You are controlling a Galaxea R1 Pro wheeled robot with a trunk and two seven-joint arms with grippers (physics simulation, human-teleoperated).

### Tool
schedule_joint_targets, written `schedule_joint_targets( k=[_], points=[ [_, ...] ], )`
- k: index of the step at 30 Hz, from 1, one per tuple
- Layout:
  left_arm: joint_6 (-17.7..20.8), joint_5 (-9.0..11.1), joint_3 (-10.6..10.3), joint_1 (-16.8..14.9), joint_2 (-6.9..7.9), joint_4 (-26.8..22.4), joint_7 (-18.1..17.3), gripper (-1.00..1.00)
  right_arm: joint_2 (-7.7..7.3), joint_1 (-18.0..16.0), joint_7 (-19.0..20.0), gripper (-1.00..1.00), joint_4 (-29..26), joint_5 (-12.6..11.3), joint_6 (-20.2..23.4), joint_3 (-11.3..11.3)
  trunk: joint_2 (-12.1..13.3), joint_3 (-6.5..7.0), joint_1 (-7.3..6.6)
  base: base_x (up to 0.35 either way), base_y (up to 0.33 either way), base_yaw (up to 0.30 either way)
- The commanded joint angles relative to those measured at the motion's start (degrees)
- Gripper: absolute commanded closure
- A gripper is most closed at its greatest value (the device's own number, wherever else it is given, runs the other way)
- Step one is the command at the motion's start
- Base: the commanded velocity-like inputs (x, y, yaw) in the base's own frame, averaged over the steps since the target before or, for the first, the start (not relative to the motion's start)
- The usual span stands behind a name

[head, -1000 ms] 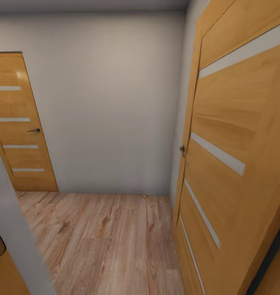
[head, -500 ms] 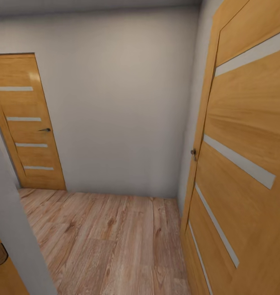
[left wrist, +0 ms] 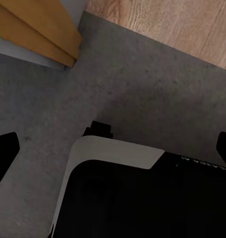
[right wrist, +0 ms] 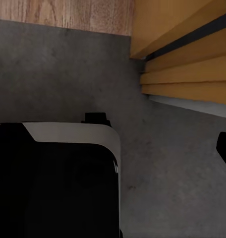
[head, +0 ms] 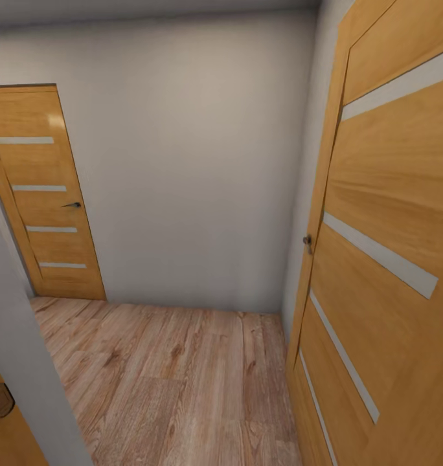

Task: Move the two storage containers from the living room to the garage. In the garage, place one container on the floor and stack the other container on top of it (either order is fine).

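Robot in transit at an open wooden door (head: 383, 259) between concrete floor (left wrist: 142, 89) and plank floor (head: 176, 369); left fingertips (left wrist: 4, 148) apart and empty; right gripper's state indeterminable.

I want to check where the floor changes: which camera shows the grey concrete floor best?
The left wrist view: the concrete floor covers most of it, meeting wood planks. The right wrist view shows it too, beside a door. The head view has wood planks, no concrete.
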Motion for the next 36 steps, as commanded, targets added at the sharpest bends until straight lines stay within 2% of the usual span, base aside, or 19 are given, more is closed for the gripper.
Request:
schedule_joint_targets(
  k=[1, 26, 36],
  points=[
    [-0.1, 0.4, -0.5, 0.0, -0.01, 0.0, 0.1, -1.0, 0.0, -0.1, 0.0, -1.0, 0.1, -0.5, -0.3, 0.5, 0.0, -0.07, 0.0, 0.0, 0.0, 0.0],
    [-0.1, 0.4, -0.4, 0.0, -0.07, 0.0, 0.2, -1.0, -0.17, -0.1, 0.0, -1.0, 0.1, -0.5, -0.3, 0.6, 0.0, -0.07, 0.0, 0.027, 0.034, 0.0],
    [-0.1, 0.3, -0.5, 0.0, -0.01, 0.0, 0.1, -1.0, -0.17, -0.1, 0.0, -1.0, 0.1, -0.5, -0.3, 0.6, 0.0, -0.07, 0.0, 0.269, 0.0, 0.0]
  ],
)
